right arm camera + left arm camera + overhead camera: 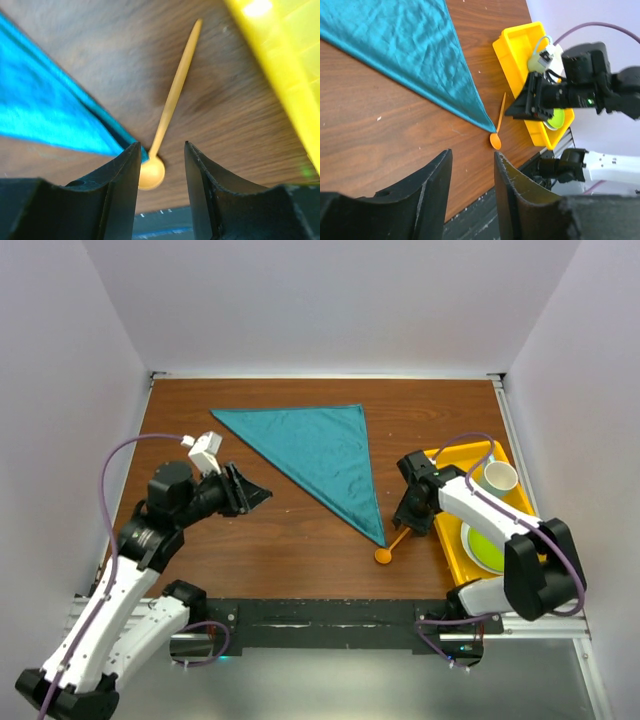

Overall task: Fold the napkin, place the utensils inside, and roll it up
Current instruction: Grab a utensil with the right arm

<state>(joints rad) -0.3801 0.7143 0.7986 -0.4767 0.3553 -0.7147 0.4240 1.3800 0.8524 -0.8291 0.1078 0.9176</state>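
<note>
Right now my right tool [161,150] hangs released above the spoon [172,95], whose handle lies lengthwise between its jaws.

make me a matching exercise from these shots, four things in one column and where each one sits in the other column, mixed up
Things
1. teal cloth napkin
2. small orange plastic spoon
3. white cup
4. round green plate

Places
a. upright at the far end of the yellow plastic tray
b. lying on the brown wooden table, by the napkin's near tip
c. folded into a triangle, spread mid-table
d. at the near end of the tray

Pairs: 1-c, 2-b, 3-a, 4-d
</note>
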